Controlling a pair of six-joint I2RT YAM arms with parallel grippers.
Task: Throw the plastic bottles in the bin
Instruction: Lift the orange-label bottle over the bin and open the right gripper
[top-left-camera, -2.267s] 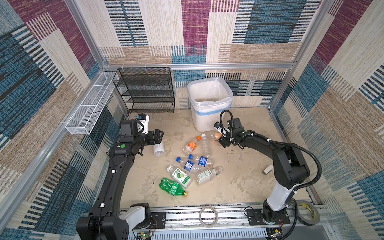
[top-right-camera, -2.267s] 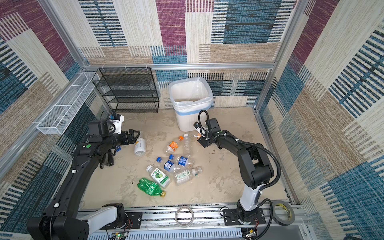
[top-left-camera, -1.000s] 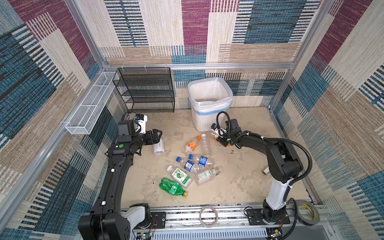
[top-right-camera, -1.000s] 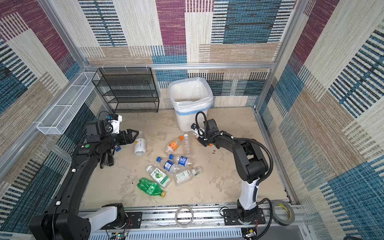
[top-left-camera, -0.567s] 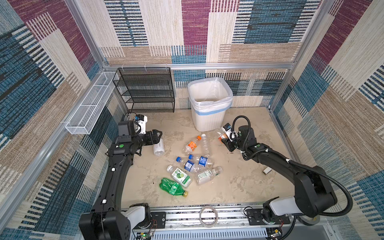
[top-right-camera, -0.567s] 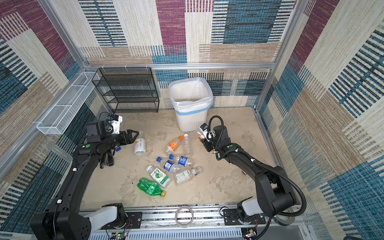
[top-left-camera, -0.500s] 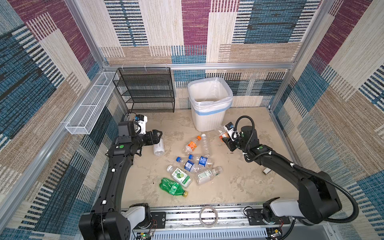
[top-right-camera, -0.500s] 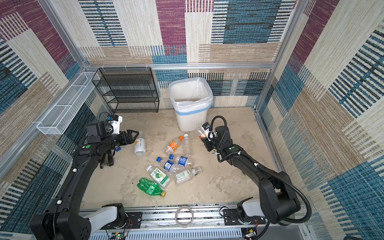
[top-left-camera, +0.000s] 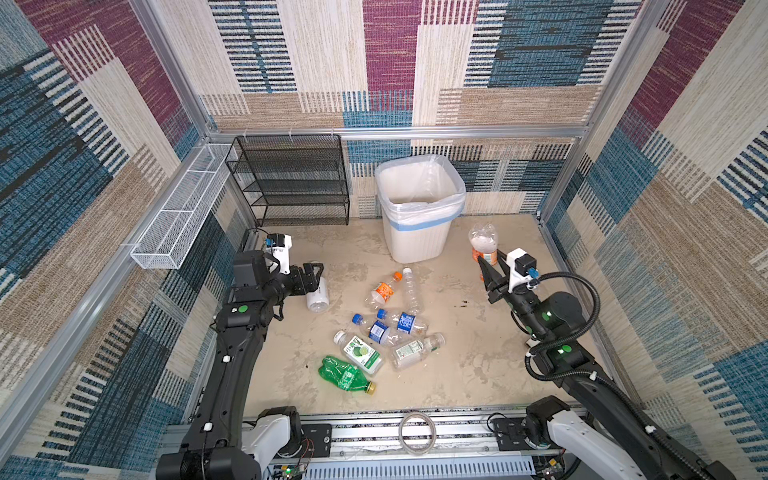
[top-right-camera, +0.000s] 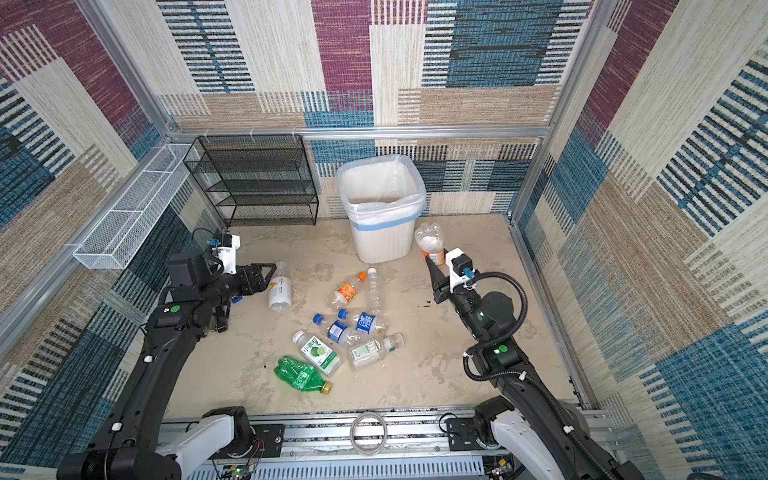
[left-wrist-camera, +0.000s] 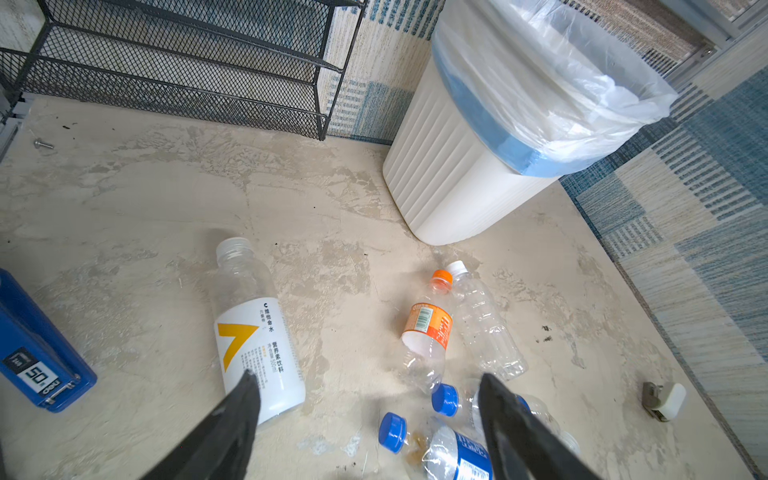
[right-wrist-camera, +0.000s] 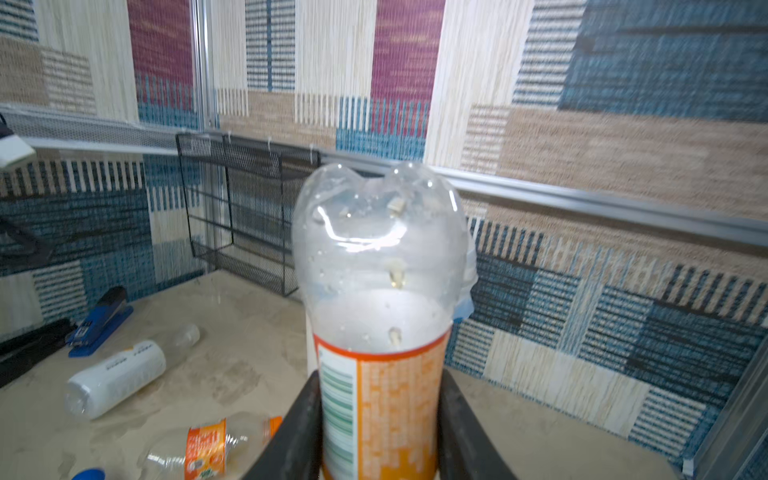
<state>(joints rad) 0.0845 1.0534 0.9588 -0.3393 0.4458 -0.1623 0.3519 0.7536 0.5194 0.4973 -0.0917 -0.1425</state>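
Nearest me, by the front edge of the table, the crushed green bottle (top-left-camera: 343, 374) lies alone. Just past it a loose heap of clear bottles (top-left-camera: 390, 328) fills the middle (none of these is binned yet).

Toward the left edge the left claw (left-wrist-camera: 365, 378) hangs spread wide and empty over the white-labelled bottle (left-wrist-camera: 257, 349). That bottle is round and lies on its side, so jaws closing off-centre could squirt it away toward the blue stapler (left-wrist-camera: 33, 353).

On the right, the right claw (right-wrist-camera: 379, 382) is clamped on the orange-labelled bottle (right-wrist-camera: 378, 257), base up. It is lifted just beside the bin (top-left-camera: 419, 237) at the far edge, not over it. I can't tell whether it clears the rim. Swung straight across, it could clip the rim or snag the bag. Let go early, it drops back onto the table.
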